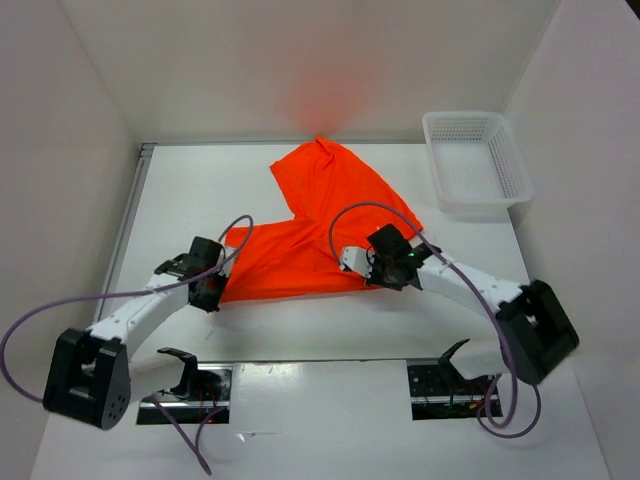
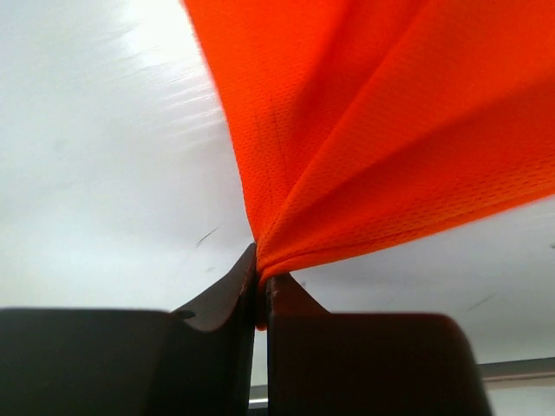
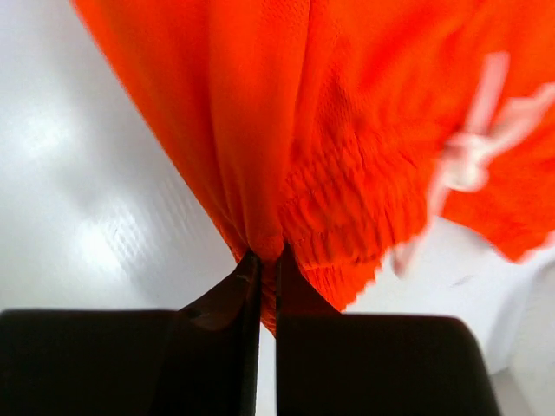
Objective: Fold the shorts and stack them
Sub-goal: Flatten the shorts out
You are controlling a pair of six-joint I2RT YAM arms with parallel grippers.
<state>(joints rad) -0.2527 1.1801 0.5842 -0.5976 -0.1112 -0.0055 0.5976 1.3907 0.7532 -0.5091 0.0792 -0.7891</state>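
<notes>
Left claw (image 2: 260,276) and right claw (image 3: 267,260) each pinch tight on the near edge of the orange shorts (image 1: 320,225) spread on the table (image 1: 330,335) (right one at the gathered waistband (image 3: 347,204)), a paired hold likely meant to carry that edge over for a fold.

Left arm (image 1: 140,312): base at near left, white link reaching forward and to the right, wrist low. Left jaws pressed together, with the dark fingers (image 2: 221,299) meeting at the tips and a fold of the shorts (image 2: 373,139) pinched between them.

Right arm (image 1: 470,285): base at near right, link angled forward and to the left, wrist low. Right jaws also closed, fingers (image 3: 225,295) almost touching, clamped on the gathered waistband of the same shorts.

A purple cable (image 1: 30,330) loops from each wrist back to its base. The wrists are well apart, roughly level with each other.
</notes>
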